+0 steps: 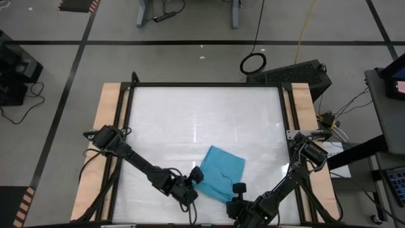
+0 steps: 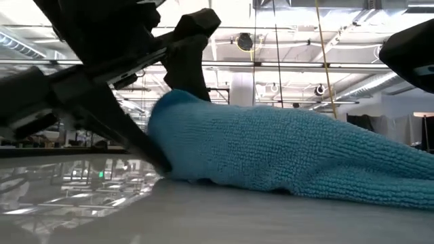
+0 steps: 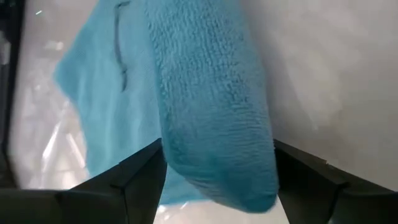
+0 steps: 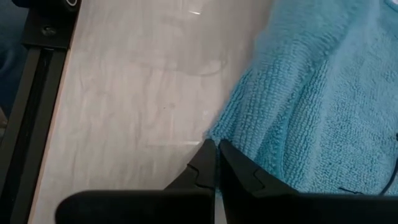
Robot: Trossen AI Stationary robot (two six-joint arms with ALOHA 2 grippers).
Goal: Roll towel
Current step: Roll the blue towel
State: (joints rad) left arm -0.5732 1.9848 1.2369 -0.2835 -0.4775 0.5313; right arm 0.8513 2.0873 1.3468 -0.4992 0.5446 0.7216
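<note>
Towel (image 1: 221, 171) lay in the lower centre of the high view on the white table (image 1: 190, 114), its rolled edge at lower left. Left gripper (image 1: 195, 179), fingers spread wide, straddled that roll. Right gripper (image 1: 238, 189), fingers pressed together, pinched the towel's lower corner.

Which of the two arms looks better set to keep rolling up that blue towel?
Probably the left. The left gripper is open around the towel's rolled-up edge, while the right gripper is shut on the cloth's corner.
</note>
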